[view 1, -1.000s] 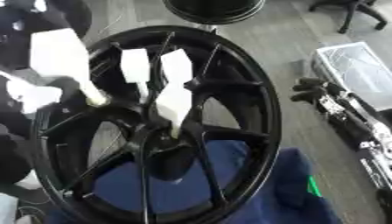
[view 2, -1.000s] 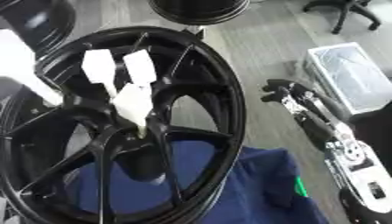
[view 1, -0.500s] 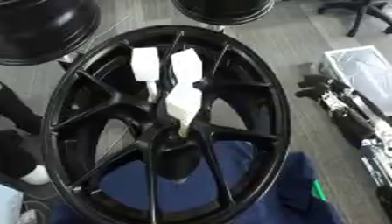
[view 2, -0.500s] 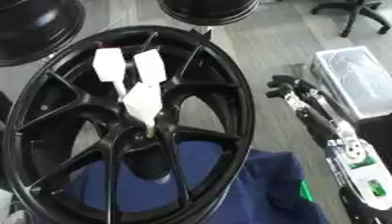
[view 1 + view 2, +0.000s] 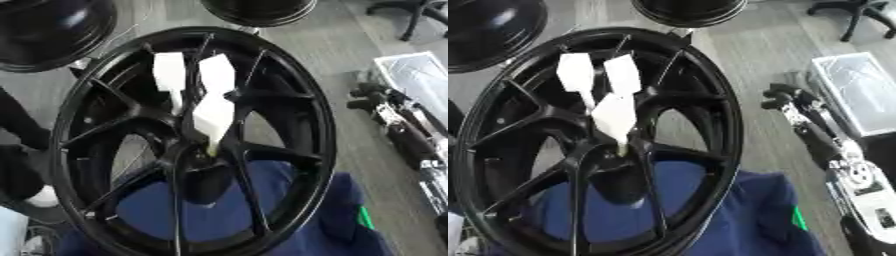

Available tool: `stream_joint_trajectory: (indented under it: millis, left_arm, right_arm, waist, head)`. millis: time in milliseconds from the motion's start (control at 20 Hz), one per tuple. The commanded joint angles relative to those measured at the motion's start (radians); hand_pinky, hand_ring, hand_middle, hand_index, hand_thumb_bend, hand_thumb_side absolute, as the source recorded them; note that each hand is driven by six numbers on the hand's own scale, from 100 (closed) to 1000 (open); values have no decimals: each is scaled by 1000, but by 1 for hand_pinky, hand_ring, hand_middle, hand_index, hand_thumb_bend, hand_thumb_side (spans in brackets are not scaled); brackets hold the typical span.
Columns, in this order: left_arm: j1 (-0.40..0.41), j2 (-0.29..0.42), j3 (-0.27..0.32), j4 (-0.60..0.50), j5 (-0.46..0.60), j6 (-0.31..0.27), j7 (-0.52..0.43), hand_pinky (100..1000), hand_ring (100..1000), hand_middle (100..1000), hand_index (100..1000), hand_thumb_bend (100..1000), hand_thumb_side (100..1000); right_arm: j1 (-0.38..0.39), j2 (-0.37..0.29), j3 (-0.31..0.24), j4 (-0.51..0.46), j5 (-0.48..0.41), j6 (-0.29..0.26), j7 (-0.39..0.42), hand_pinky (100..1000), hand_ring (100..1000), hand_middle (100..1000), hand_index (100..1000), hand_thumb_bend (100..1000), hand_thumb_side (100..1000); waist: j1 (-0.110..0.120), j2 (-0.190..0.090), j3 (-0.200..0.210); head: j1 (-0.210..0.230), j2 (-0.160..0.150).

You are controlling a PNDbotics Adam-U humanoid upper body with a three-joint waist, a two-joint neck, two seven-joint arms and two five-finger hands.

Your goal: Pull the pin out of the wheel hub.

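Wheel, black, multi-spoke alloy [image 5: 188,145], tilted over blue cloth [image 5: 262,220], with three white wedge-shaped pins [image 5: 213,117] bunched at the hub [image 5: 197,157], the lowest one's tip seated in the hub opening. Right hand [image 5: 785,97], black, hanging beside the rim's right edge, fingers open, holding nothing; left hand out of sight. Against a second ago: fourth white pin gone from the left, other pins unchanged, clear plastic bin [image 5: 855,92] contents not discernible.

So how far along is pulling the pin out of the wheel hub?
Out: the left hand has taken one white pin from the hub of the black wheel and out of view. The right hand lies beside the rim. Grasping and pulling it free are done.
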Motion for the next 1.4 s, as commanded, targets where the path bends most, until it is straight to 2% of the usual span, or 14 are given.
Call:
stream_joint_trajectory:
  millis: [50, 150, 250, 350, 400, 450, 500, 550, 700, 750, 850, 950, 1050, 1400]
  left_arm:
    - [49, 20, 34, 32, 41, -47, 55, 796, 828, 797, 847, 633, 387]
    - [103, 17, 32, 45, 56, -73, 88, 806, 836, 806, 862, 638, 514]
    - [145, 13, 36, 39, 76, -88, 119, 797, 834, 804, 861, 582, 576]
    - [151, 7, 39, 27, 102, -91, 148, 787, 831, 803, 860, 527, 605]
    - [142, 3, 45, 16, 117, -89, 163, 714, 797, 777, 836, 278, 611]
    - [129, -5, 56, -2, 133, -88, 180, 697, 788, 769, 829, 242, 610]
    - [112, -20, 72, -24, 151, -92, 197, 602, 733, 725, 783, 100, 707]
    - [91, -40, 91, -50, 168, -100, 215, 566, 706, 699, 754, 100, 732]
    - [62, -81, 108, -104, 224, -117, 270, 566, 706, 699, 754, 100, 732]
    - [55, -90, 113, -116, 243, -123, 290, 513, 673, 669, 713, 100, 702]
    - [12, -134, 127, -162, 280, -151, 327, 512, 673, 670, 714, 100, 700]
    - [-42, -188, 110, -195, 316, -185, 363, 517, 676, 675, 718, 100, 712]
    - [-79, -244, 92, -172, 351, -219, 398, 520, 677, 676, 722, 112, 719]
    - [-123, -454, 26, -99, 481, -348, 527, 528, 683, 684, 735, 176, 747]
  right_arm:
    - [-10, -19, 2, -22, -5, 1, 5, 982, 774, 771, 841, 100, 622]
    - [-13, -21, 7, -21, -7, 2, 10, 982, 774, 771, 841, 100, 623]
    - [-16, -22, 11, -19, -9, 3, 14, 982, 774, 771, 841, 100, 623]
    - [-17, -23, 12, -18, -9, 4, 16, 982, 774, 771, 841, 100, 623]
    - [-17, -24, 13, -18, -10, 4, 17, 982, 775, 771, 842, 100, 622]
    - [-16, -24, 12, -18, -10, 4, 17, 982, 775, 771, 842, 100, 621]
    - [-15, -24, 13, -18, -11, 4, 17, 982, 775, 771, 841, 100, 619]
    - [-15, -23, 12, -18, -13, 3, 17, 982, 775, 771, 841, 100, 619]
    - [-15, -23, 11, -18, -16, 3, 16, 982, 775, 771, 841, 100, 619]
    - [-16, -21, 15, -17, -18, 4, 18, 982, 773, 769, 841, 100, 619]
    - [-25, -16, 24, -14, -27, 7, 24, 982, 773, 769, 841, 100, 619]
    - [-30, -11, 24, -14, -33, 7, 24, 981, 772, 768, 841, 100, 618]
    - [-34, -8, 25, -13, -36, 7, 24, 981, 772, 768, 841, 100, 618]
    - [-34, -5, 22, -15, -42, 6, 14, 981, 771, 767, 841, 100, 616]
  waist:
    - [0, -14, -6]
    - [1, -15, -16]
    - [1, -17, -24]
    - [1, -17, -27]
    - [1, -18, -27]
    - [1, -19, -26]
    - [0, -21, -27]
    - [-1, -22, -26]
    - [-2, -23, -25]
    - [-6, -27, -31]
    - [-15, -30, -49]
    - [-23, -26, -50]
    - [-28, -23, -51]
    - [-31, -20, -47]
  head:
    - [15, -13]
    - [23, -13]
    - [31, -13]
    - [34, -13]
    - [34, -11]
    - [33, -9]
    - [34, -6]
    - [34, -4]
    - [34, -2]
    - [44, 4]
    - [62, 7]
    - [66, 4]
    - [70, 0]
    - [71, -6]
